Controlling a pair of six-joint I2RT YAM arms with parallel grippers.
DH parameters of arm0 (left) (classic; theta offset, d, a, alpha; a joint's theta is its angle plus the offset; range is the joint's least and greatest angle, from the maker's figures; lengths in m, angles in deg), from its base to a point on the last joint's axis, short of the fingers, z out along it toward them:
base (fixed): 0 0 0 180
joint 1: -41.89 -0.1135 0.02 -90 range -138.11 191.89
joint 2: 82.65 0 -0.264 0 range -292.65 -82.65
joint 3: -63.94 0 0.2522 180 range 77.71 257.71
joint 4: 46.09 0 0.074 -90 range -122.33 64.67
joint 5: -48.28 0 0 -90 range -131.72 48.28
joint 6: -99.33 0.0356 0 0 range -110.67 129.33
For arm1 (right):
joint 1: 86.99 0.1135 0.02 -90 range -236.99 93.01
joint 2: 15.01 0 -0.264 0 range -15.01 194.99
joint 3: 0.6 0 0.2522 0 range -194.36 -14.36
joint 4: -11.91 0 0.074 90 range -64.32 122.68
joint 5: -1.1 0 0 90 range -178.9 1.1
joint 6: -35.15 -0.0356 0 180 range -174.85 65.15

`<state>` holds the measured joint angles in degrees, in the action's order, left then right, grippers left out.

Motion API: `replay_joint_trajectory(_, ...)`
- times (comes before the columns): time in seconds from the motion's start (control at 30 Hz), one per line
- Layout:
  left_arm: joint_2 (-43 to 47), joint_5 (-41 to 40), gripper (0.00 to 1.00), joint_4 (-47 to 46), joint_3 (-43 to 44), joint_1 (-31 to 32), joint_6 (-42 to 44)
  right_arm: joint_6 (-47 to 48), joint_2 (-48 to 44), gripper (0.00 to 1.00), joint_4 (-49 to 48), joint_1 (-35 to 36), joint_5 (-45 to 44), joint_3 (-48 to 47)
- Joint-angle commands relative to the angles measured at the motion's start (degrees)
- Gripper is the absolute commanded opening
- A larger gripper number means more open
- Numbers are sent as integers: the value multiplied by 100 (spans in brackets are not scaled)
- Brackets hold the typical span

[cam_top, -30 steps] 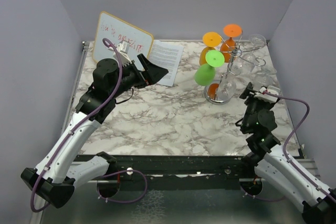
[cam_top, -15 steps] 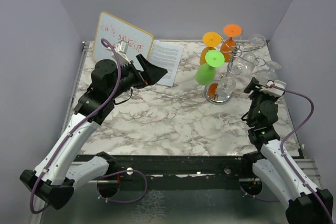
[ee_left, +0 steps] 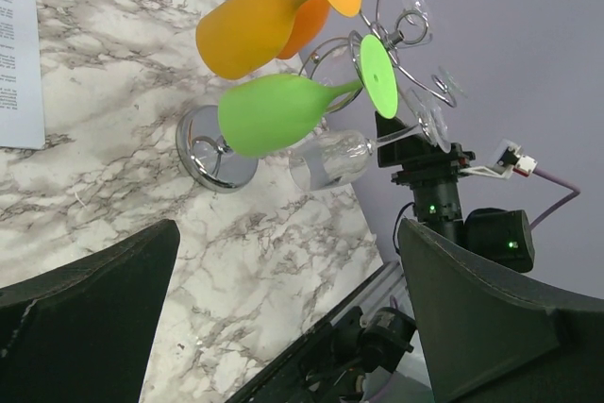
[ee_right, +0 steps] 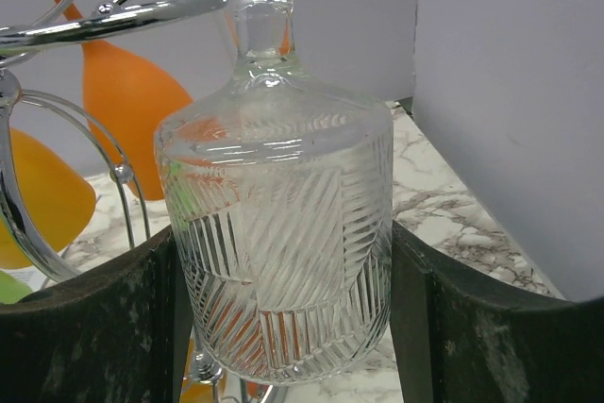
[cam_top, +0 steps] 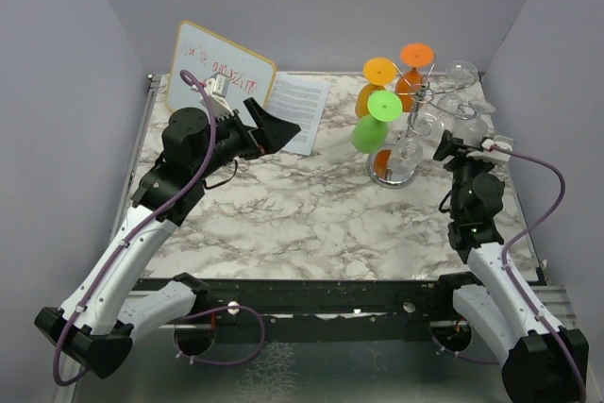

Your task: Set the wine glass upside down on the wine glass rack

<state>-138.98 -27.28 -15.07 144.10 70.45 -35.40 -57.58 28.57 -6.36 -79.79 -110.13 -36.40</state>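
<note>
Your right fingers (ee_right: 85,327) gripped the wine glass (ee_right: 274,233) on both sides; it hung bowl-down straight ahead of them, long axis upright, its stem rising past a curled wire arm (ee_right: 104,25) of the wine glass rack (cam_top: 418,101) at the far right of the worktop (cam_top: 302,214). Your left fingers (ee_left: 75,309) stood spread wide and held nothing, well apart from the rack (the right arm was plainly the nearer). Letting go looked next, provided the foot sat on the wire.
</note>
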Motion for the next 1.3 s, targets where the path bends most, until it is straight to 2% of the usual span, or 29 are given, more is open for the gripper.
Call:
replay_joint_trajectory(0.0,135,-122,99,41,-82,-17,124,-120,62,1,-505,-38,854,-253)
replay_joint_trajectory(0.6,99,-115,99,41,-76,-17,131,195,18,1,-488,-114,1722,-206)
replay_joint_trajectory(1.27,75,-36,99,-71,-148,-17,48,94,-858,1,-287,-113,1499,95)
